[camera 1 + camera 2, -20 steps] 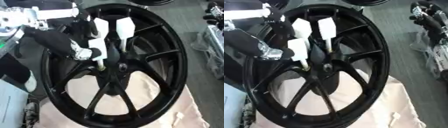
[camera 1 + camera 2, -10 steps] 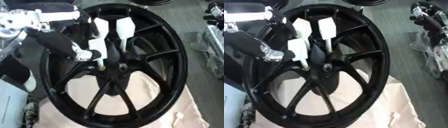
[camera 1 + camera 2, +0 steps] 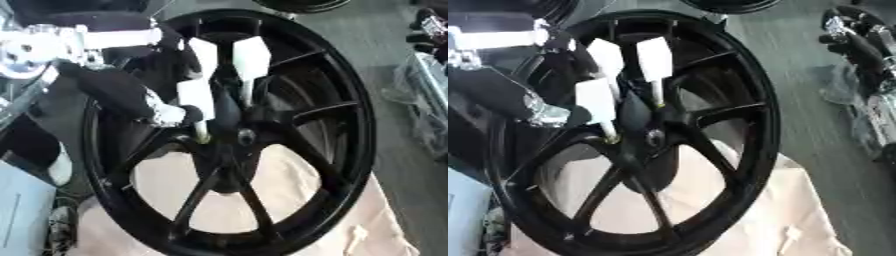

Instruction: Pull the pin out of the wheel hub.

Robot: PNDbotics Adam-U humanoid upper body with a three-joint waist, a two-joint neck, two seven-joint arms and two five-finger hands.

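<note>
A large black spoked wheel (image 3: 337,95) lies flat on a pale cloth, with its hub (image 3: 243,136) near the middle of the view. My left hand (image 3: 197,95), black, comes in from the upper left and hangs right over the hub. A short pale stub, possibly the pin (image 3: 201,134), shows just left of the hub's centre, under its white block-shaped head. Whether the hand holds it is hidden. The right hand shows at the upper right.
The pale cloth (image 3: 385,225) covers the surface under the wheel's near half. Another black tyre edge (image 3: 728,5) sits at the top. My right hand and its forearm with clear wrapping (image 3: 868,75) are above the grey floor at the right. A white sheet (image 3: 22,210) is at the lower left.
</note>
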